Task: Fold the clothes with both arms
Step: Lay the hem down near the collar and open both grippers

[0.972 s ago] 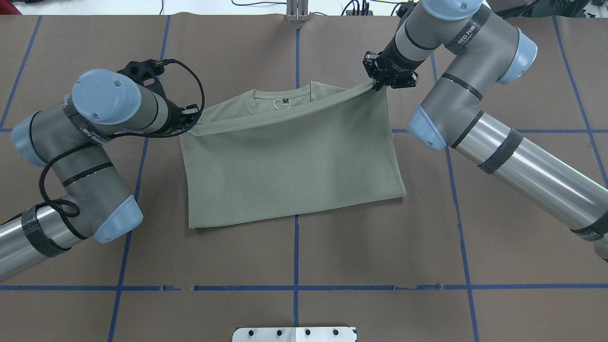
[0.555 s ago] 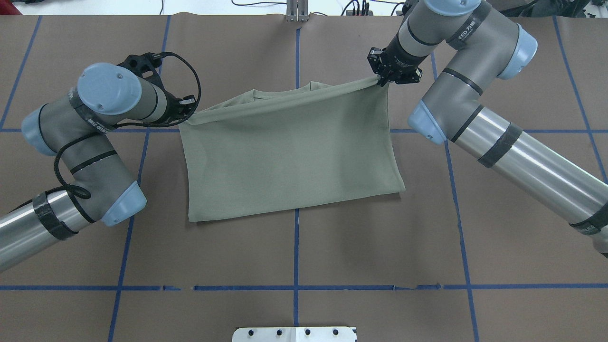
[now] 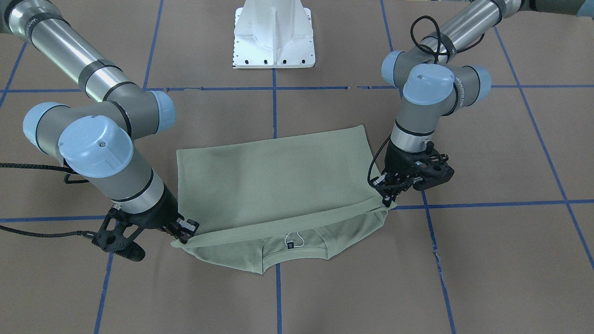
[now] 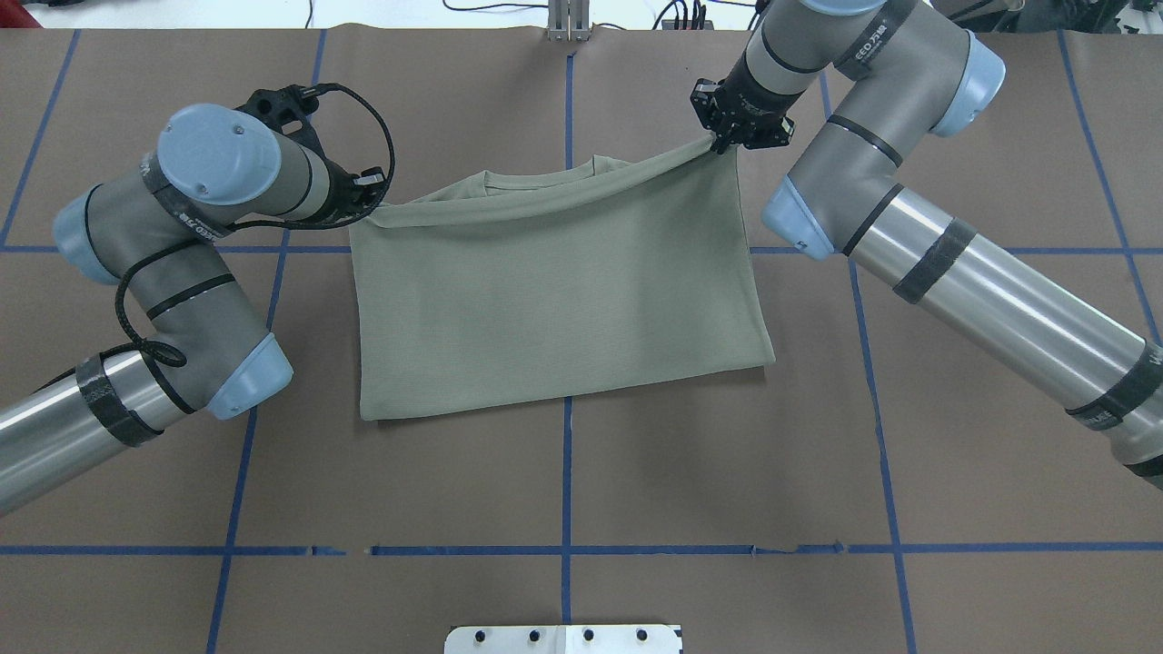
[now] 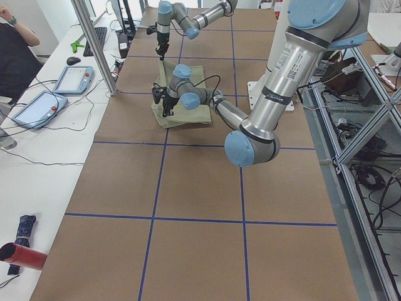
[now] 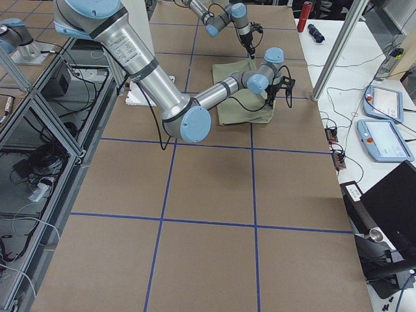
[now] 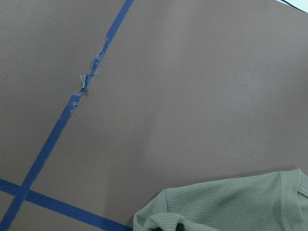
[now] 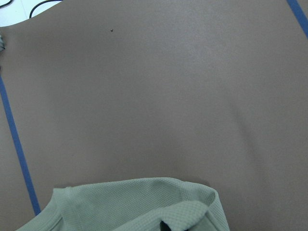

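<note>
The sage-green shirt (image 4: 554, 291) is lying in the middle of the brown paper-covered table (image 4: 909, 454), folded over on itself, so from above it reads as one wide rectangle. The fold line sits on the robot's side. The doubled-over top layer runs toward the far side, where the collar (image 4: 543, 177) just peeks out past its edge.

The left gripper (image 4: 372, 207) is clamped shut on the top layer's corner on its side, and the right gripper (image 4: 724, 145) is pinched closed on the opposite corner. The edge between them is stretched in a nearly straight line, lifted a bit above the neck end underneath. From the front-facing camera you can see under that raised edge. The round neckline, the dark neck label and its little white loop (image 3: 297, 240) all show on the bottom layer, which lies flat on the paper.

Both wrist cams only catch a bunched-up bit of textured green knit at the bottom of the frame. The fingers themselves barely show there, so it's mostly bare brown paper and blue tape lines (image 4: 566, 490). The tape in the left wrist view has a frayed, torn patch (image 7: 89, 79).

The white pedestal base (image 3: 274, 37) sits well apart from the shirt, on the robot's side.
</note>
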`<action>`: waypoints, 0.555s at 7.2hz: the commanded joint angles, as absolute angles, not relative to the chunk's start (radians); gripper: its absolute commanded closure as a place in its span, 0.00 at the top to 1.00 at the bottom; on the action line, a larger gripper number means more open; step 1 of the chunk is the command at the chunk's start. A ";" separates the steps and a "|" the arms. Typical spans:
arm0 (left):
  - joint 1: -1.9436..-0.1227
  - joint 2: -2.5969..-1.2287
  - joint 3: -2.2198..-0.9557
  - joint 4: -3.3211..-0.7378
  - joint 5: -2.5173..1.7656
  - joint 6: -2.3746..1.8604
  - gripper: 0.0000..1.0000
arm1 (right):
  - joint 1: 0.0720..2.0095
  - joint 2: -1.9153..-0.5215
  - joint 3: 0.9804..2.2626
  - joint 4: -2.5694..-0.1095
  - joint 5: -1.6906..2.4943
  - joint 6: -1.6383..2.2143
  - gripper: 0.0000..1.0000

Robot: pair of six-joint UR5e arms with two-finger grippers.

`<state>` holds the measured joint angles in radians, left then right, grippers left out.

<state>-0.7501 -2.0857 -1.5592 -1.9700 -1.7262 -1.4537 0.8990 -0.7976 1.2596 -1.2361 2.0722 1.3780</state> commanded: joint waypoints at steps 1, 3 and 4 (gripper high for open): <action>-0.750 -2.112 -1.525 -1.971 -1.726 -1.460 0.00 | 0.896 -0.793 1.214 -1.178 2.060 1.378 0.00; -0.749 -2.115 -1.513 -1.974 -1.724 -1.454 0.08 | 0.893 -0.790 1.213 -1.178 2.052 1.376 0.38; -0.749 -2.114 -1.511 -1.974 -1.724 -1.445 0.60 | 0.878 -0.790 1.215 -1.164 2.021 1.374 0.99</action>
